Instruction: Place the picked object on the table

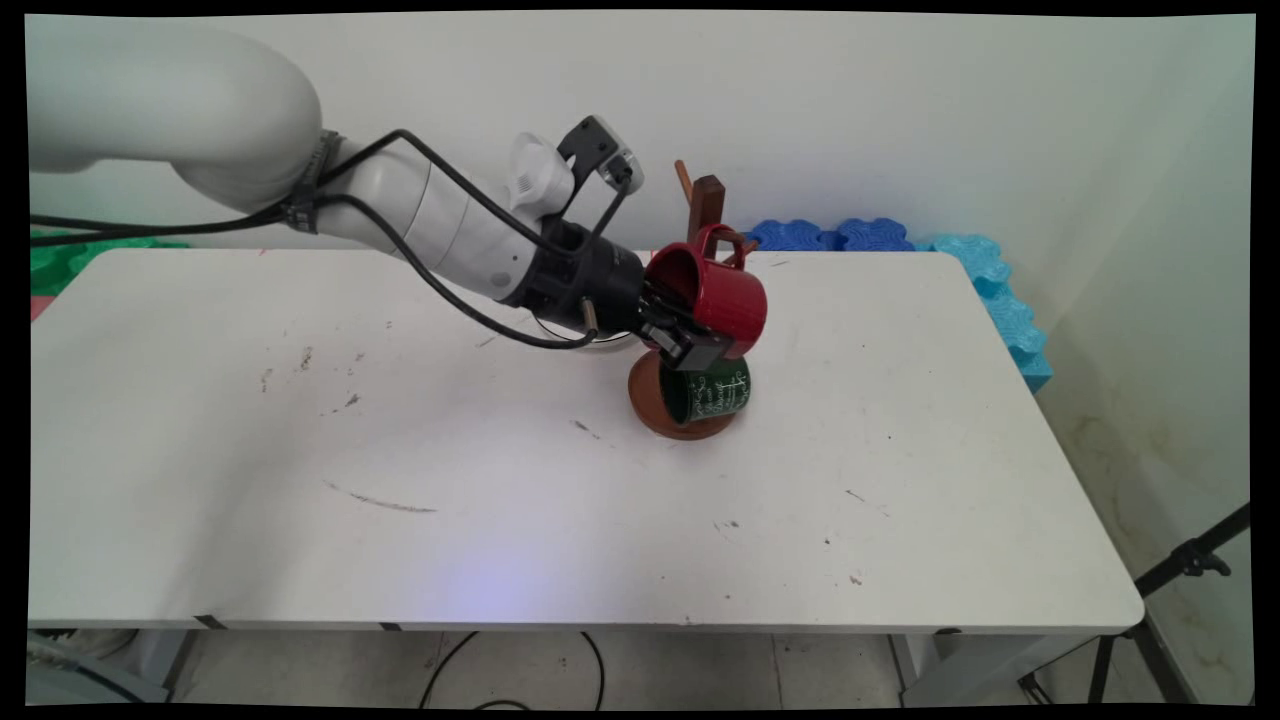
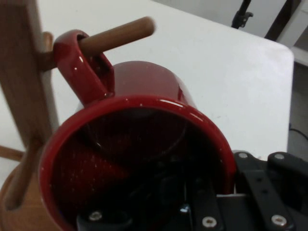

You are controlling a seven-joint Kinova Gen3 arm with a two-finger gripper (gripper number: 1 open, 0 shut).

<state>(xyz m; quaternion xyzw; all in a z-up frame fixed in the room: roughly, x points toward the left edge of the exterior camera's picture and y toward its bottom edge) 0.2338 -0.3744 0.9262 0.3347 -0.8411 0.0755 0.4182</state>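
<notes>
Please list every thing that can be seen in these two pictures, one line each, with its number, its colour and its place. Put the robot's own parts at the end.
red mug: 1, dark red, tilted at the mug tree, its handle looped over a wooden peg, its rim wall between the gripper's fingers
green mug: 1, dark green with white lettering, low on the tree, below the red mug
mug tree: 1, brown wood, round base on the table, behind its middle
table: 1, white, scuffed
foam pieces: several, blue, along the table's far and right edges; green ones at far left
tripod: 1, black, lower right, on the floor
cables: several, black, along the arm
gripper: 1, black, gripping the red mug's rim
</notes>
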